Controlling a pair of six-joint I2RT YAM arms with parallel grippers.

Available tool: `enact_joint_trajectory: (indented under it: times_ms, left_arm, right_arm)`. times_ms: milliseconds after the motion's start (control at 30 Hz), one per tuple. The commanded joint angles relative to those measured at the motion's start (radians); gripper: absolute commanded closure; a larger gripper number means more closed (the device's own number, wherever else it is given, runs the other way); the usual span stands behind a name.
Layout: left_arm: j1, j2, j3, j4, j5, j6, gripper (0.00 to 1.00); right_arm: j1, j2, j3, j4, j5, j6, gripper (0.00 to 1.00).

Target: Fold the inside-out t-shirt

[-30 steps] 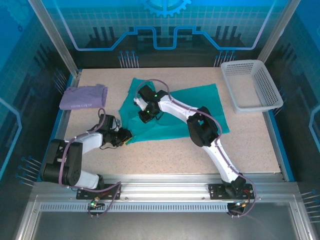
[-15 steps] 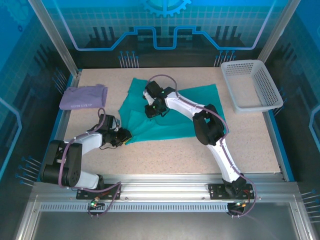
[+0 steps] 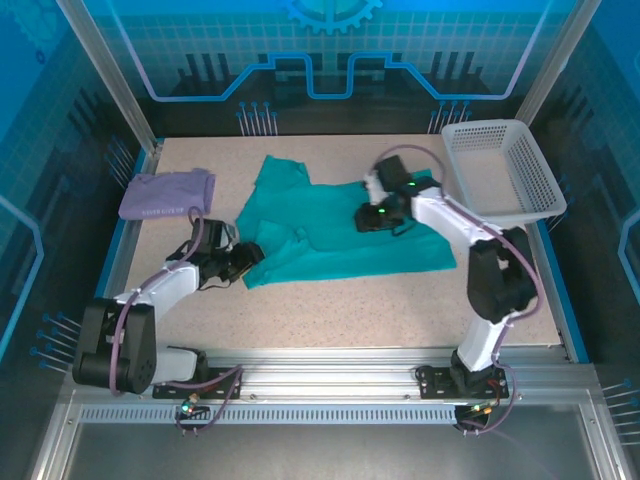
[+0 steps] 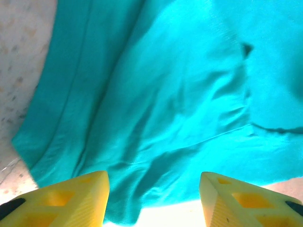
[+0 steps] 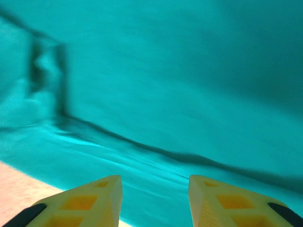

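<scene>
While the teal t-shirt (image 3: 335, 235) lay spread out and wrinkled on the middle of the speckled table (image 3: 350, 305), both arms were reaching over it from the near edge. The cloth was flat in most places, with one sleeve pointing toward the far left corner and some soft folds near its left side. The left gripper (image 3: 250, 258) was at the near left edge of the shirt, low over the hem. In the left wrist view its two yellow fingers (image 4: 71, 198) stood well apart, and nothing was between them; the edge of the shirt (image 4: 156, 109) ran just ahead of the gap, with bare table on the left. The right gripper (image 3: 365, 218) was over the right half of the shirt, closer to the far edge. In the right wrist view its fingers (image 5: 90, 201) were also apart, a little narrower than the left ones, and they held nothing; the cloth (image 5: 180, 80) below them showed a long crease, and a small strip of table was visible at the lower left. A folded lavender garment (image 3: 167, 193) lay at the far left of the table, apart from the shirt. A white basket (image 3: 548, 190) stood at the far right corner, near the right arm but not touching the shirt.
</scene>
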Motion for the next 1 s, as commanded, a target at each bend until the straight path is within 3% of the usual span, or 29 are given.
enact_joint_trajectory:
  times_ms: [0,167,367,500,700,867,967]
  left_arm:
    - [-0.029,-0.014,0.047,-0.008,0.009,-0.008,0.44]
    - [-0.094,0.090,0.111,0.022,0.025,-0.013,0.43]
    - [-0.103,0.237,0.134,0.064,0.040,-0.022,0.43]
    - [-0.102,0.245,0.078,0.055,0.030,-0.009,0.44]
    - [-0.103,0.107,-0.090,-0.022,-0.011,-0.021,0.45]
    - [-0.104,-0.179,-0.255,-0.145,-0.015,-0.125,0.45]
    - [-0.103,-0.360,-0.263,-0.221,-0.063,-0.138,0.45]
  right_arm:
    - [-0.088,-0.033,-0.104,-0.035,0.067,0.012,0.56]
    - [-0.187,0.000,-0.161,-0.044,0.156,0.023,0.54]
    - [-0.234,0.072,-0.194,-0.074,0.097,0.058,0.55]
    - [-0.235,0.063,-0.240,-0.110,0.056,0.048,0.57]
    - [-0.204,-0.020,-0.342,-0.144,-0.004,0.086,0.59]
    - [-0.134,-0.184,-0.502,-0.134,-0.043,0.215,0.59]
    - [-0.100,-0.310,-0.542,-0.110,-0.026,0.279,0.58]
